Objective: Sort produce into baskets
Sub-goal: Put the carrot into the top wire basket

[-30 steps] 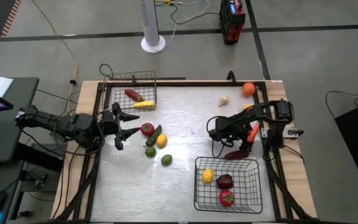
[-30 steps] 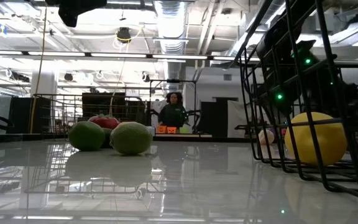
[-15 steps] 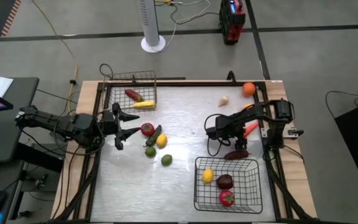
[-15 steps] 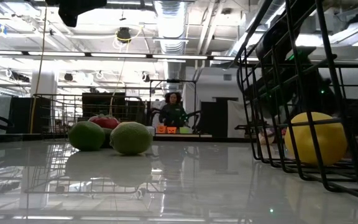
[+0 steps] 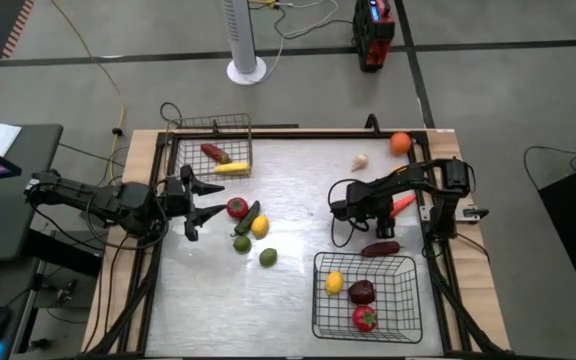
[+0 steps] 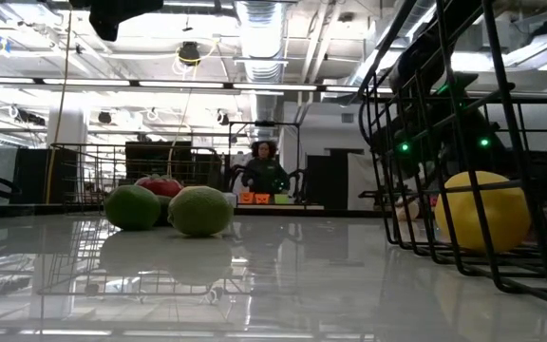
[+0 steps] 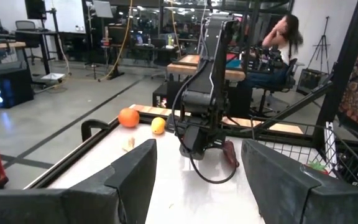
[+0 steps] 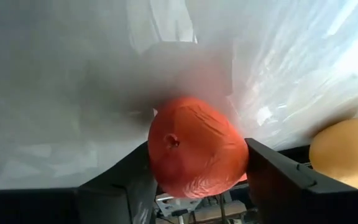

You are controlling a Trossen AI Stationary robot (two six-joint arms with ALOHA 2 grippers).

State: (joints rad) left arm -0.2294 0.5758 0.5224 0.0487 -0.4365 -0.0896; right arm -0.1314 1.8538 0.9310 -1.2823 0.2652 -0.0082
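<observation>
My right gripper (image 5: pixel 395 210) slants down at the table's right side, shut on an orange-red piece of produce (image 8: pixel 194 146), which shows in the high view (image 5: pixel 405 205). A maroon piece (image 5: pixel 380 249) lies just near of it. The black basket (image 5: pixel 318 300) holds a yellow, a maroon and a red piece. The grey basket (image 5: pixel 180 150) holds a red and a yellow long piece. My left gripper (image 5: pixel 200 203) hangs open and level at the left, short of a cluster of a red (image 5: pixel 237 207), a dark green, a yellow and two green pieces (image 6: pixel 199 211). My right gripper pinches the orange-red piece between its two fingers, one finger (image 8: pixel 129 180) on each flank of its rounded body (image 8: pixel 160 158). The fingers slant down from above. The piece rests on the table.
An orange (image 5: pixel 400 143), a pale garlic-like piece (image 5: pixel 359 161) and a yellow-orange piece (image 8: pixel 347 152) lie toward the far right corner. The table's middle (image 5: pixel 298 210) is bare. A person sits far off beyond the table (image 6: pixel 265 171).
My right gripper has tipped at the wrist and swung a little toward the far edge, off the maroon piece and over to the orange-red one. The maroon piece now shows whole on the table. My left arm has kept still.
</observation>
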